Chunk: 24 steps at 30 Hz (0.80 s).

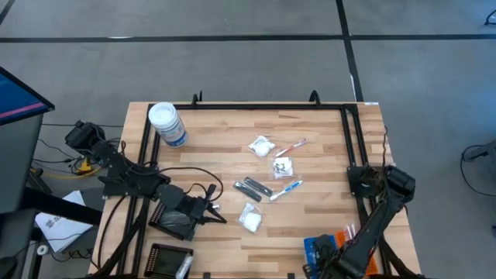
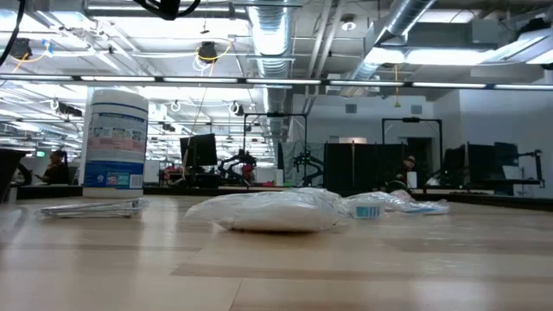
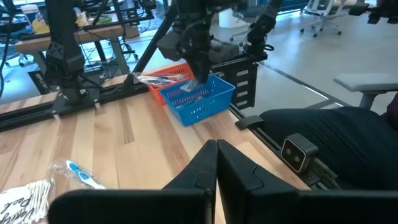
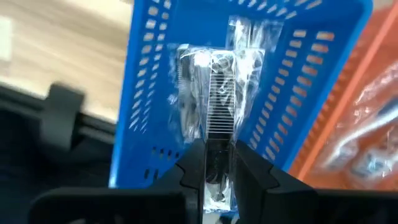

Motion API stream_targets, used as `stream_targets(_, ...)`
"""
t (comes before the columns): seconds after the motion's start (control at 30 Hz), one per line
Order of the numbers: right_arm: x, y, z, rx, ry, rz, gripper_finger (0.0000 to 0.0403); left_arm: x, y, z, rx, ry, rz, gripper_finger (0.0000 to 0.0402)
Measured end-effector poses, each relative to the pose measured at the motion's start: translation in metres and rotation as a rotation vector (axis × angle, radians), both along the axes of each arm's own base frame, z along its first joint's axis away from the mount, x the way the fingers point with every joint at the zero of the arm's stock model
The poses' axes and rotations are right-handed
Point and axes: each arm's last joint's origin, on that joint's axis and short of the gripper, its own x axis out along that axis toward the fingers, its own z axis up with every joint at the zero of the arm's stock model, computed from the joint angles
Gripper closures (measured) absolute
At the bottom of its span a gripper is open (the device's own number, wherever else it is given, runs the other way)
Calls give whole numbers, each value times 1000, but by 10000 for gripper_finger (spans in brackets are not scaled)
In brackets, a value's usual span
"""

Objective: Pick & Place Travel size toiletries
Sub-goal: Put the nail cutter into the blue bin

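This is a robotics lab set in a large open industrial hall. Bare silver ventilation ducts (image 2: 275, 39) and long strip lights (image 2: 259, 82) run under the ceiling. Across the grey concrete floor (image 1: 232, 70) stand more black-framed workstations (image 2: 410, 155) with monitors, and white office chairs (image 3: 323, 12). Nearest me, a pale butcher-block wooden table (image 1: 225, 163) carries a black metal frame (image 1: 143, 139).

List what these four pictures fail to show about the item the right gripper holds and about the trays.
- Right gripper, shut on a clear-wrapped item over the blue tray: glare on the wrap hides what the item is.
- High view: the right arm covers most of the blue tray, so its contents are hidden.
- Orange tray: cut off by the picture's edge, its wrapped contents blurred.
- Low view: neither tray shows.
- Left gripper: shut, empty.
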Motion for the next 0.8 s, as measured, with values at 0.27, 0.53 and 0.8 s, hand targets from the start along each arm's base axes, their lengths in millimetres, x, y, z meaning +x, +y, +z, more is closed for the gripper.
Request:
stream_targets(0.27, 5, -1, -16, -25, 79, 43, 360, 0, 0, 0, -3, -1, 0, 401)
stream_targets(0.53, 8, -6, -16, -42, 94, 67, 352, 0, 0, 0, -6, -1, 0, 401)
stream_targets(0.8, 12, -8, -16, -29, 84, 124, 273, 0, 0, 0, -7, -1, 0, 401)
